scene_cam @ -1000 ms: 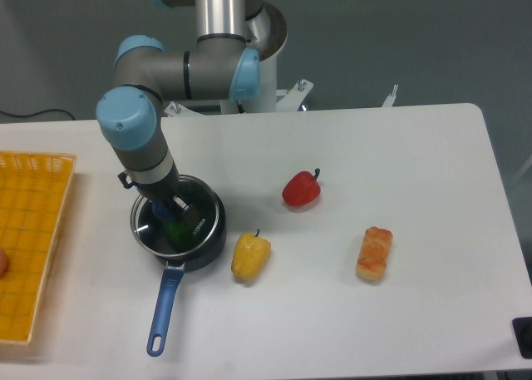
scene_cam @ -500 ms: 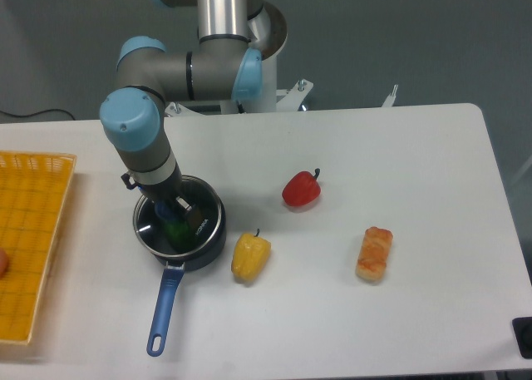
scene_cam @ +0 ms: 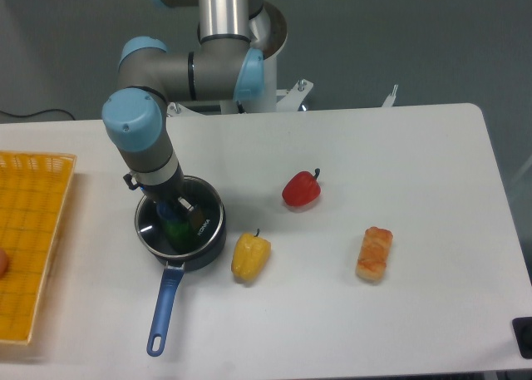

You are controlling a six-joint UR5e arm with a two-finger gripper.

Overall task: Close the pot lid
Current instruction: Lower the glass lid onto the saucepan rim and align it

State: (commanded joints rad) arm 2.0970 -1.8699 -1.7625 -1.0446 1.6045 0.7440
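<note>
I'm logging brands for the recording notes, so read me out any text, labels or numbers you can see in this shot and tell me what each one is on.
Small white lettering on the lid over the pot, right of the gripper: it reads "KONKA".
No other text, label or number shows: none on the yellow pepper, red pepper, bread, orange basket or the table.
</note>
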